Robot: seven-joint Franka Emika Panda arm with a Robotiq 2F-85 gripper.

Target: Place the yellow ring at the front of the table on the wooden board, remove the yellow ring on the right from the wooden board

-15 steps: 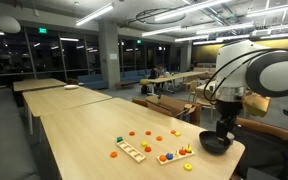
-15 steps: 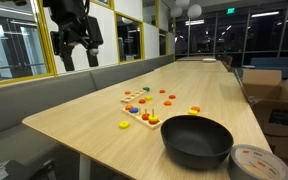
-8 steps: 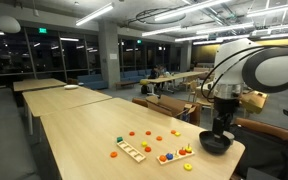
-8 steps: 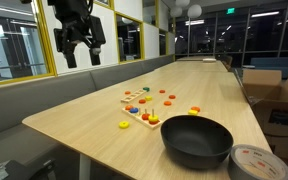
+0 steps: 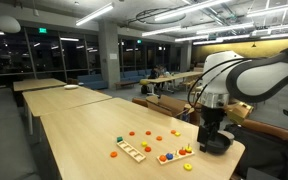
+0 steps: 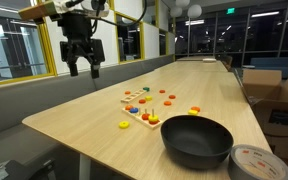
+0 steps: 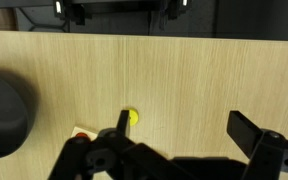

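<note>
Yellow ring (image 5: pixel 188 166), the small flat loose one, lies on the pale wooden table (image 5: pixel 79 125) close to its front edge in an exterior view. It sits just clear of the light wooden board (image 5: pixel 172 156) with upright pegs and coloured rings. My black two-finger gripper (image 5: pixel 208 140) hangs above the table's near right end, in front of the round black bowl (image 5: pixel 222 146), so the ring lies below it. From here I cannot tell how the jaws stand. In an exterior view from the opposite end, the gripper (image 6: pixel 83 68) is high over the table, jaws spread wide with nothing between them. The ring (image 6: pixel 124 125) is well apart from it, low and nearer the camera, just beside the board (image 6: pixel 139 113), with the bowl (image 6: pixel 197 140) in the foreground. In the wrist view the gripper (image 7: pixel 181 122) looks straight down. What I take to be the same ring (image 7: pixel 132 116) sits right by the finger on the picture's left (image 7: pixel 121 126), only slightly off the picture's midline. A corner of the board (image 7: pixel 82 132) and the bowl (image 7: pixel 4 110) lie further that way. I judge I must shift towards that side before descending; being round, the ring sets no closing direction.
</note>
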